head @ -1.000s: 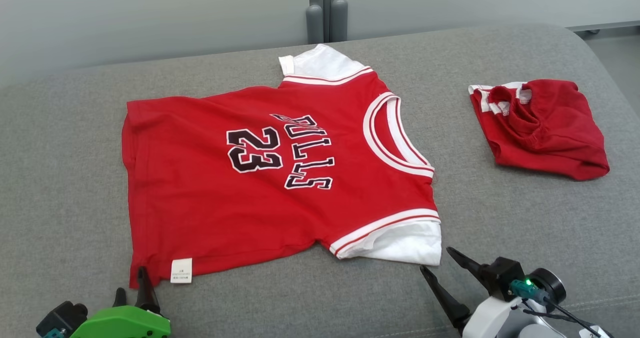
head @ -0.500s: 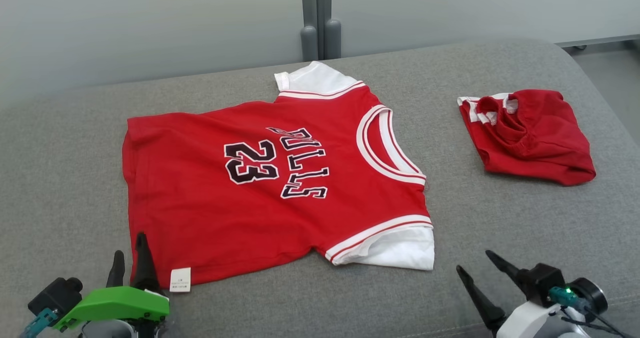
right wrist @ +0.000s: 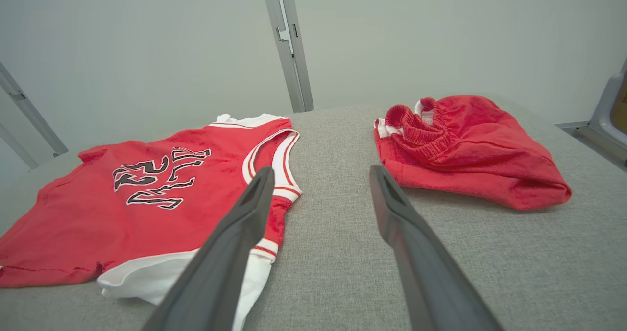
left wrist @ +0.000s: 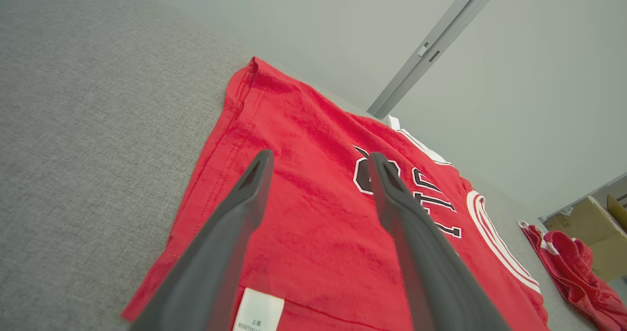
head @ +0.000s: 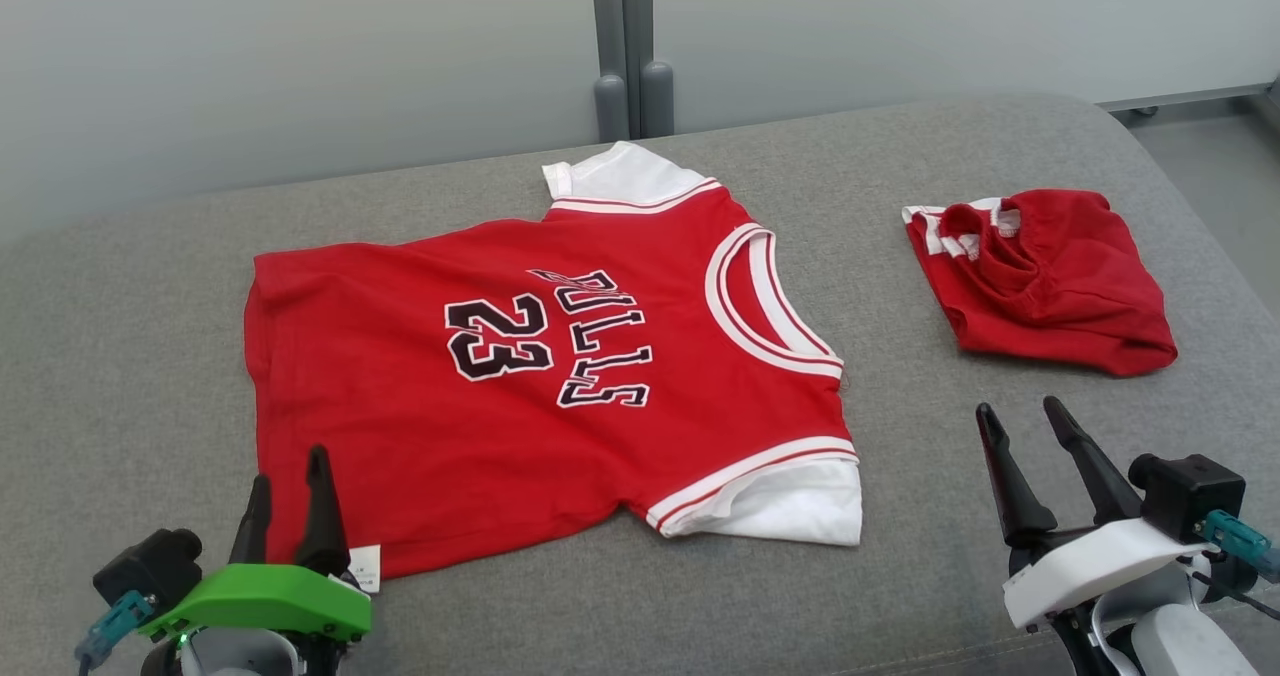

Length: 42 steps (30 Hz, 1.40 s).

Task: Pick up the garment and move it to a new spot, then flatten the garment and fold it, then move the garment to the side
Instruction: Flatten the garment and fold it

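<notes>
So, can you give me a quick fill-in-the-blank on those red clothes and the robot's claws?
The jersey bears the number ____. Its sleeves are coloured ____. The smaller red garment lies on the robot's ____ side. The left gripper, at the jersey's hem, has its fingers ____.
Missing: 23; white; right; open.

We record the left gripper: two long dark tapering fingers, bright green housing, black camera block, teal connector. We find the right gripper alike in form, but with a white housing.
</notes>
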Motion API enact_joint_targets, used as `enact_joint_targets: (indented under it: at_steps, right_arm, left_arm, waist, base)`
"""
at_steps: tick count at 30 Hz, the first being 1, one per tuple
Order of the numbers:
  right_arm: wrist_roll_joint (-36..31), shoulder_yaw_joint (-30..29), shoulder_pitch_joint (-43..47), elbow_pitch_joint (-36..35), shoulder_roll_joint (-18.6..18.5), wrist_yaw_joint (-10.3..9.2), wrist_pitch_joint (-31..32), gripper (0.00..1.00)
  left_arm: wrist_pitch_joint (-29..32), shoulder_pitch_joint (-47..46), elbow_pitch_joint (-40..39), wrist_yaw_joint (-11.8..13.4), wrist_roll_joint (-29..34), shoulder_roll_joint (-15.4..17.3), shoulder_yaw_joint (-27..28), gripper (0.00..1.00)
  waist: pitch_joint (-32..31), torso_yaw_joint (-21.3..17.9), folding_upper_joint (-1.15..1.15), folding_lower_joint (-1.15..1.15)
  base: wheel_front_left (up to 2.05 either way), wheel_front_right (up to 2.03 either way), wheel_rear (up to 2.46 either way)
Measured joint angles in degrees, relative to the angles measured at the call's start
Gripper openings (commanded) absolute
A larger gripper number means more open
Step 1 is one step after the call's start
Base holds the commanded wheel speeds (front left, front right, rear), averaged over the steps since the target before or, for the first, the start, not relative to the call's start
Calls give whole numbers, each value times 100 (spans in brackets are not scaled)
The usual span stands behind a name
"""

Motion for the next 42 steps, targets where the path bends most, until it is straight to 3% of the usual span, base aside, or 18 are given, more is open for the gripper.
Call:
enact_joint_targets:
  at_steps: [15, 42]
  right_arm:
    - [1067, -428, 44, -152, 831, -2, -1, 100]
    - [1210, -183, -9, -197, 801, 33, 151, 100]
  left_arm:
    - [103, 466, 321, 481, 188, 14, -211, 100]
    - [791, -85, 804, 705, -7, 133, -44, 100]
  waist:
    - [-58, 271, 0, 0]
    - [305, 138, 0, 0]
  base:
    - [0, 0, 0]
    - [0, 0, 0]
